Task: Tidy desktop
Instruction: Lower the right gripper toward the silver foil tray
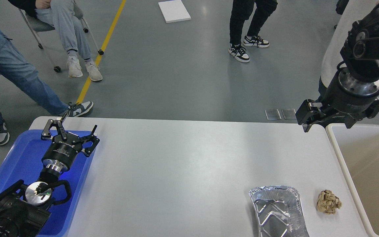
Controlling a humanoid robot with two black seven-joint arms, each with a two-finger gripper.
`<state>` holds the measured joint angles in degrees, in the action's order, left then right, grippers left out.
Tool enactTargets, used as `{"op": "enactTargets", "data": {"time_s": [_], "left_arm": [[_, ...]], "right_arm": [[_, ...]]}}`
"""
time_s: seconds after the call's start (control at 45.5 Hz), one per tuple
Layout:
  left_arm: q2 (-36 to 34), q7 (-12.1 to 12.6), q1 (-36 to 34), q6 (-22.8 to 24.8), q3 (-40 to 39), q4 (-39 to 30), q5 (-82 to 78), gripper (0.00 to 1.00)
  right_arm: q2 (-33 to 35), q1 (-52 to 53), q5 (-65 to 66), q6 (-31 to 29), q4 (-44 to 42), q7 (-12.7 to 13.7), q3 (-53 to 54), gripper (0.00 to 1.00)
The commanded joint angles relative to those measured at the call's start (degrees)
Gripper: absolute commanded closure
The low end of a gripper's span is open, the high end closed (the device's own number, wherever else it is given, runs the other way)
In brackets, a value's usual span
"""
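The large smooth white-grey rectangular desktop (183, 164) fills the lower centre of the frame. At lower left, the left gripper (72, 126), fingers spread apart and empty, hangs over a blue plastic tray (18, 158); white lettering on its body is too small to read. At upper right, the right gripper (303, 123) hangs beside a beige open bin (370, 164); its finger spacing cannot be told. At lower right lie a crumpled aluminium foil tray (278, 210) and a crumpled brown paper ball (329, 201), near each other but apart.
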<state>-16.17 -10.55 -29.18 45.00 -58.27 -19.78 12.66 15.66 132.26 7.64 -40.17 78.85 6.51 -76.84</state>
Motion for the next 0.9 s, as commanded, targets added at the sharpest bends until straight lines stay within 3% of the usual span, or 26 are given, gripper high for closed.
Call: {"op": "enactTargets", "data": {"time_s": [0.0, 0.066, 0.484, 0.88], "left_arm": [[0.0, 0.0, 0.0, 0.0, 0.0, 0.0, 0.0, 0.0], [0.0, 0.0, 0.0, 0.0, 0.0, 0.0, 0.0, 0.0], [0.0, -0.1, 0.0, 0.0, 0.0, 0.0, 0.0, 0.0], [0.0, -0.1, 0.0, 0.0, 0.0, 0.0, 0.0, 0.0]], "right_arm": [[-0.1, 1.0, -1.1, -1.6, 2.0, 0.0, 1.3, 0.0], [0.0, 1.2, -1.1, -4.8, 3.4, 0.0, 1.2, 0.0], [0.8, -1.3, -1.2, -4.8, 3.3, 0.3, 1.0, 0.0], [6.4, -3.3, -0.7, -4.8, 3.0, 0.5, 1.6, 0.0]]}}
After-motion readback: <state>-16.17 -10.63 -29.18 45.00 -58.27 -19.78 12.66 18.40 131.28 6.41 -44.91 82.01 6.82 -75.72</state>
